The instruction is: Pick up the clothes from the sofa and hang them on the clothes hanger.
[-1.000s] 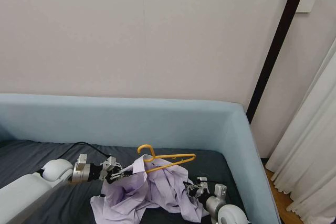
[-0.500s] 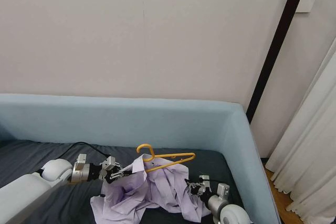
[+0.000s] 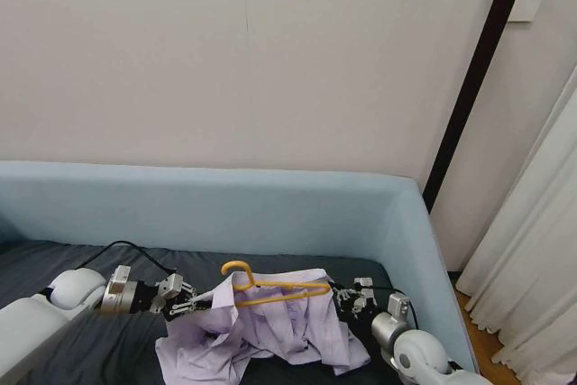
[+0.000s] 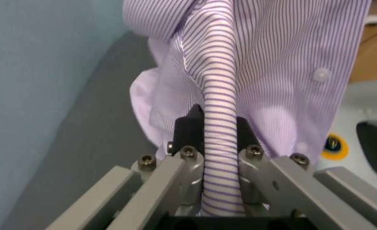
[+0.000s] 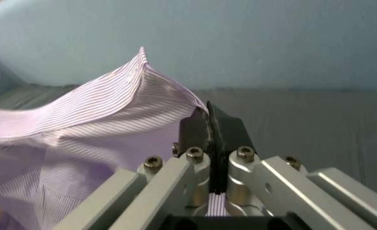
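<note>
Both grippers have drawn apart since a second ago, spreading the shirt (image 3: 270,335) wider and sliding the hanger (image 3: 270,286) leftward with it. The purple striped shirt lies on the dark seat (image 3: 54,263) near the right end of the sofa (image 3: 225,209), with the orange hanger on top. The left gripper (image 3: 185,300) is clenched on a rolled fold at the shirt's left side. The right gripper (image 3: 347,297) is pinched tight on the shirt's right edge.
</note>
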Controlling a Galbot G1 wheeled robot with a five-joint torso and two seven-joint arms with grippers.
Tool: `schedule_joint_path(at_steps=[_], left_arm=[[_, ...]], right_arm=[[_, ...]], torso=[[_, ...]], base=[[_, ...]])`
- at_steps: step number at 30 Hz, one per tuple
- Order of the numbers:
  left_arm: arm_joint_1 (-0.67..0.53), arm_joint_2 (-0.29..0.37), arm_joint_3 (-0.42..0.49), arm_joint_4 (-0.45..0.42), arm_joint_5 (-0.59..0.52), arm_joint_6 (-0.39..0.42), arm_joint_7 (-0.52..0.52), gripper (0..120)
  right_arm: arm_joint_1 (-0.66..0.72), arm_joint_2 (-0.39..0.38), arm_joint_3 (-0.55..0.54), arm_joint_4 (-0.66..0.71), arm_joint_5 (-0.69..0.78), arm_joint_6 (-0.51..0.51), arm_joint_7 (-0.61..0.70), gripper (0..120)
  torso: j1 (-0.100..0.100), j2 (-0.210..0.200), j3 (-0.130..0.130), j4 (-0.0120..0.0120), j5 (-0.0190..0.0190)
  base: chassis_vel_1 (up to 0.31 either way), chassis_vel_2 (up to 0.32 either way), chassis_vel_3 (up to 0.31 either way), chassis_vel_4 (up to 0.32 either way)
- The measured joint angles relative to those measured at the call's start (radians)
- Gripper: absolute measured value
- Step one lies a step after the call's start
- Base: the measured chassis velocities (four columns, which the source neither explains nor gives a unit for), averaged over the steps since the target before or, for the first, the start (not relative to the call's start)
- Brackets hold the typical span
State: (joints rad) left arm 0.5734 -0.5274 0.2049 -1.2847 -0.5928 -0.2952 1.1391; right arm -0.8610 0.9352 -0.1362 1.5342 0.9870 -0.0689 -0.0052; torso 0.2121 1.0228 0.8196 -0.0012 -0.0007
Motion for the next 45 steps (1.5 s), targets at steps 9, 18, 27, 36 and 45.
schedule_joint_path(at_steps=[9, 18, 27, 36, 45], left_arm=[[0.042, 0.0, -0.061, -0.002, 0.108, -0.006, -0.072, 3], [0.05, -0.013, -0.064, -0.017, 0.142, 0.011, -0.149, 3], [-0.056, -0.037, 0.094, -0.041, 0.068, 0.067, -0.259, 3], [-0.153, -0.091, 0.203, -0.054, -0.062, 0.097, -0.384, 3], [-0.242, -0.087, 0.247, -0.113, -0.177, 0.094, -0.367, 3]], right_arm=[[-0.025, -0.037, 0.023, 0.132, -0.032, 0.012, 0.013, 0], [-0.071, -0.12, 0.054, 0.343, -0.016, 0.0, 0.036, 0], [-0.078, -0.173, 0.073, 0.489, 0.019, -0.032, 0.073, 0], [-0.088, -0.199, 0.079, 0.569, 0.047, -0.069, 0.131, 0], [-0.063, -0.213, 0.049, 0.629, 0.057, -0.087, 0.185, 0]], torso=[[0.0, 0.0, 0.0, 0.0001, -0.0001], [0.0, 0.0, 0.0, 0.0, -0.0001], [0.0, 0.0, 0.0, -0.0001, -0.0002], [0.0, 0.0, 0.0, 0.0, -0.0001], [0.0, 0.0, 0.0, -0.0002, 0.0]], base=[[0.0, 0.0, 0.0, 0.0], [0.0, 0.0, 0.0, 0.0], [0.0, 0.0, 0.0, 0.0], [0.0, 0.0, 0.0, 0.0], [0.0, 0.0, 0.0, 0.0]])
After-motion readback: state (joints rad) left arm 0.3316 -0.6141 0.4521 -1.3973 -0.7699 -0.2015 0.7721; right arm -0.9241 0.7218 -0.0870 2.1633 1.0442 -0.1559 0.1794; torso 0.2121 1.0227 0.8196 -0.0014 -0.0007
